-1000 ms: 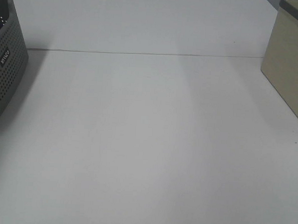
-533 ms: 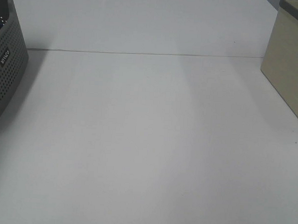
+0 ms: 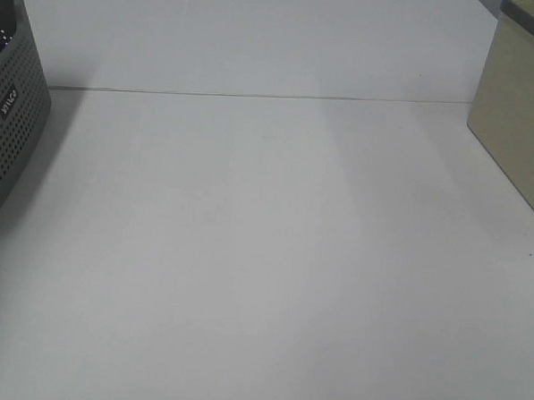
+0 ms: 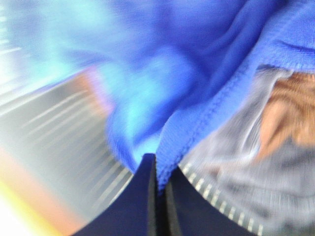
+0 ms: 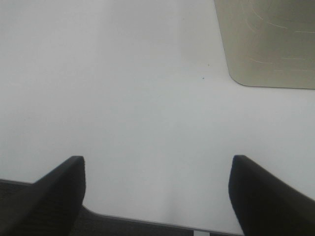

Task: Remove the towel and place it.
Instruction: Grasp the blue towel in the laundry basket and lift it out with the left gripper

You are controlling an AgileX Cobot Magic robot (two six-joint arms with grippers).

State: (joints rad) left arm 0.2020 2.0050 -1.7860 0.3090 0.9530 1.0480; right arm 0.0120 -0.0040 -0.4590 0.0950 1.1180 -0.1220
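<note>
The towel (image 4: pixel 197 64) is royal-blue soft cloth that fills most of the blurred left wrist view. My left gripper (image 4: pixel 156 164) is shut, and a stitched edge of the towel is pinched between its dark fingertips. Blurred grey ribbed surfaces lie behind the cloth. My right gripper (image 5: pixel 157 172) is open and empty above the bare white table (image 5: pixel 123 88). Neither gripper shows in the exterior high view, and the towel is not clearly seen there.
A grey perforated basket (image 3: pixel 11 124) stands at the left edge of the white table (image 3: pixel 264 254). A beige box (image 3: pixel 522 115) stands at the right edge and also shows in the right wrist view (image 5: pixel 266 44).
In the exterior high view the grey basket's wall has shifted very slightly. Nothing else differs there.
</note>
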